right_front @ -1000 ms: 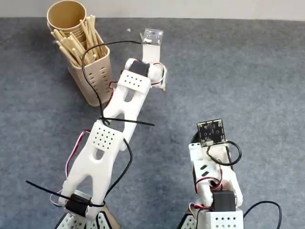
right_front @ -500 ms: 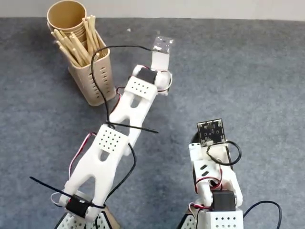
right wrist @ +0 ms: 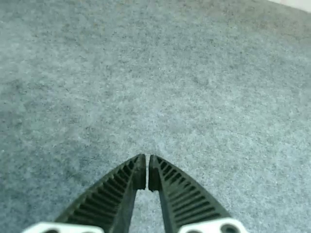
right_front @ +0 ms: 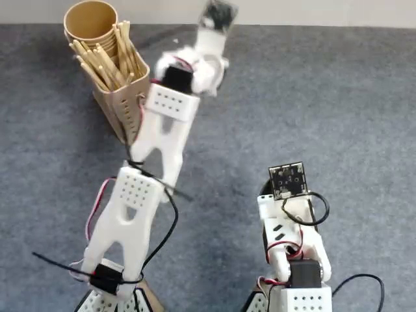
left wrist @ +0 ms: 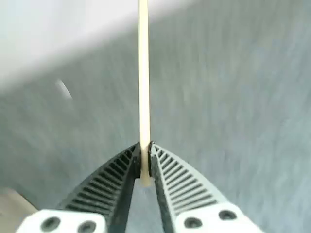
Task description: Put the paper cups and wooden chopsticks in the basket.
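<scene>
The left gripper [left wrist: 144, 146] is clamped on one wooden chopstick [left wrist: 143, 73], pinching it near its end so the stick runs straight out ahead of the jaws along the gripper's own line, over the grey bench [right_front: 338, 97] toward its far edge. In the high view the left arm [right_front: 162, 123] stretches to the back of the bench, its forearm just beside the basket [right_front: 127, 110], which lies off to the side of the gripper rather than ahead of it. The held stick therefore likely has to be swung round and tipped before it can drop in. The basket already carries stacked paper cups [right_front: 91, 23] and a leaning bundle of chopsticks [right_front: 107, 58], which crowd its mouth and could catch the incoming stick. The right gripper [right wrist: 146, 165] sits pressed shut and empty above bare bench, well apart from the basket.
</scene>
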